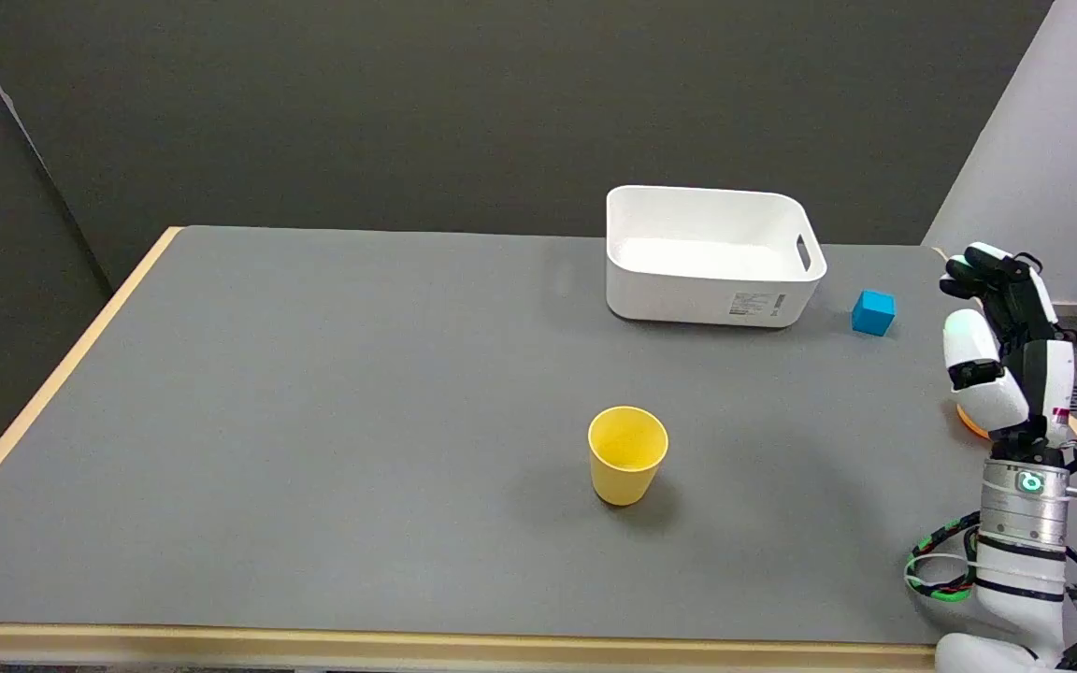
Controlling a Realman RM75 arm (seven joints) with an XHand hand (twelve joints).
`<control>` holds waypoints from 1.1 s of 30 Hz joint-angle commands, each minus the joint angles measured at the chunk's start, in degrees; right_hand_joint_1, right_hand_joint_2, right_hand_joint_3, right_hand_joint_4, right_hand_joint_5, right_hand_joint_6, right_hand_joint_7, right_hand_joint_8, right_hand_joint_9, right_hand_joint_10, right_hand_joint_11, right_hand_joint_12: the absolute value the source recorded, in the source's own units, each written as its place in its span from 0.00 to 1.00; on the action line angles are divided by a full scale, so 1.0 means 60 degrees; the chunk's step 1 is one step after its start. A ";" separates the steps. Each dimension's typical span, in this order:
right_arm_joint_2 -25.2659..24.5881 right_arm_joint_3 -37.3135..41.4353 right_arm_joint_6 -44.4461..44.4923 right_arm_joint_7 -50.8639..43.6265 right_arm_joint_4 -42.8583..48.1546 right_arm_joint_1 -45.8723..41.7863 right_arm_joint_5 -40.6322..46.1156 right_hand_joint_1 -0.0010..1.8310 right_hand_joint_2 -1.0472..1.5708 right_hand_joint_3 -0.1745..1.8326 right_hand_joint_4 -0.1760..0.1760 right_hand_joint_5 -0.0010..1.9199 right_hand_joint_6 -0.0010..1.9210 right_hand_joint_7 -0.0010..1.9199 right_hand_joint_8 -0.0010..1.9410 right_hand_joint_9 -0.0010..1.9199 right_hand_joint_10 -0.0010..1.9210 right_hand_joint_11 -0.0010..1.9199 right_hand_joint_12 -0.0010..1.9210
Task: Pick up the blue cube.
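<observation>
I haven't started the grasp: my right hand (1001, 341) hangs with fingers apart, holding nothing, near the blue cube (873, 312) sitting on the surface beside the white bin (712, 257).

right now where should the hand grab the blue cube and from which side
Probably from above or from its right. The blue cube sits flat on the table, just right of the white bin, so its left side is crowded. The right hand hangs empty to its right. Set the fingers on two opposite flat faces, likely the near and far ones.
</observation>
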 commanded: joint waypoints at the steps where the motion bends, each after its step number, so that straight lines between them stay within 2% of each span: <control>1: 0.0094 0.0035 0.0123 -0.0052 0.0081 -0.0113 -0.0093 0.27 0.69 0.57 0.55 0.19 0.39 0.27 0.31 0.24 0.53 0.04 0.64; 5: 0.0264 0.0135 0.0179 -0.0188 0.0307 -0.0132 -0.0141 0.28 0.69 0.57 0.54 0.19 0.39 0.27 0.32 0.24 0.53 0.03 0.64; 11: 0.1549 0.1293 -0.0211 -0.3185 0.1645 -0.1221 -0.0923 0.36 0.68 0.52 0.52 0.20 0.38 0.27 0.31 0.22 0.55 0.00 0.60; 13: 0.2199 0.1803 -0.0769 -0.4681 0.2362 -0.1827 -0.0985 0.37 0.67 0.52 0.52 0.20 0.38 0.26 0.31 0.21 0.55 0.00 0.59; 18: 0.2850 0.2471 -0.2265 -0.6594 0.2826 -0.1944 -0.1063 0.37 0.66 0.52 0.53 0.19 0.36 0.25 0.29 0.21 0.54 0.00 0.60; 25: 0.2957 0.3631 -0.4920 -0.6720 0.2220 -0.0689 -0.2903 0.38 0.66 0.54 0.55 0.20 0.38 0.26 0.31 0.23 0.56 0.05 0.65; 30: 0.3359 0.4086 -0.7732 -0.6650 0.1935 0.0036 -0.4430 0.38 0.66 0.54 0.56 0.21 0.40 0.27 0.32 0.24 0.57 0.07 0.67; 33: 0.3510 0.4103 -0.8402 -0.6513 0.1797 0.0266 -0.4785 0.38 0.66 0.54 0.57 0.21 0.40 0.28 0.32 0.24 0.57 0.08 0.69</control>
